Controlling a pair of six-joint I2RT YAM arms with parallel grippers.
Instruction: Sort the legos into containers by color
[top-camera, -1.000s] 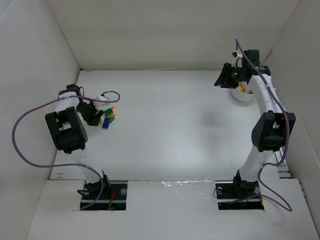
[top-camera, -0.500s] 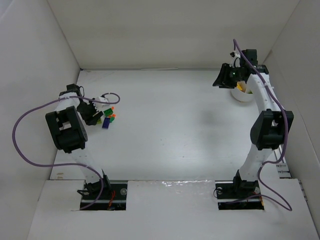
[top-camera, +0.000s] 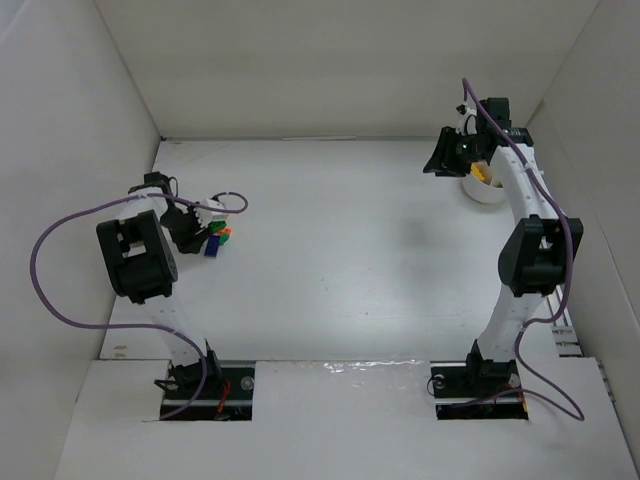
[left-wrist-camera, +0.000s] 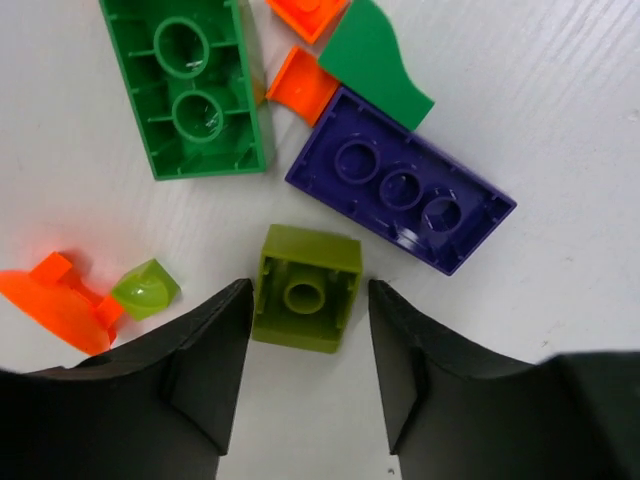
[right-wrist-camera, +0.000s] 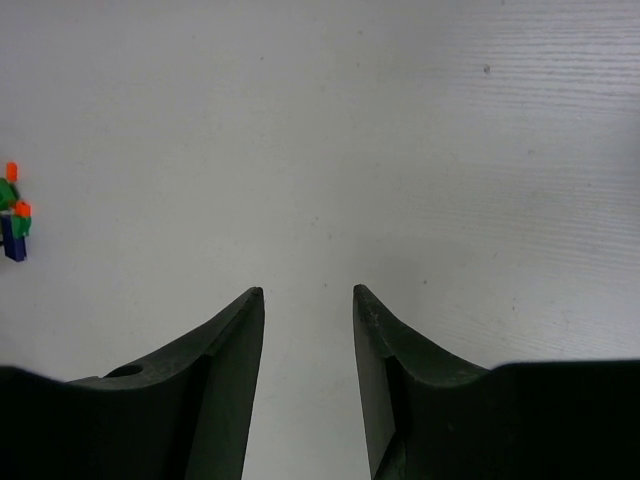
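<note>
Legos (top-camera: 216, 238) lie in a small cluster on the left side of the white table (top-camera: 330, 270), well apart from the round white cup (top-camera: 488, 190) standing near the far right corner. The left gripper (left-wrist-camera: 310, 288) is down over that cluster, its 2 dark fingers (left-wrist-camera: 205, 365) partly apart and flanking an olive-green brick (left-wrist-camera: 306, 300) that lies studs-down on the table; they sit just beside its sides without visibly clamping it. Beyond this brick lies a dark blue brick (left-wrist-camera: 400, 195), also underside up, with a larger green brick (left-wrist-camera: 195, 85) to its left. 2 orange pieces (left-wrist-camera: 305, 85) and a dark green curved piece (left-wrist-camera: 375, 60) crowd between them. Near the left finger, a third orange piece (left-wrist-camera: 55, 305) touches a tiny lime piece (left-wrist-camera: 145, 288). The right gripper (right-wrist-camera: 308, 292) hovers just left of the cup in the overhead view, its jaws moderately apart with only bare table showing between them. Something yellow (top-camera: 483, 177) shows inside the cup, though which compartment holds it cannot be told. From the right wrist, the cluster appears as small specks at the far left edge.
</note>
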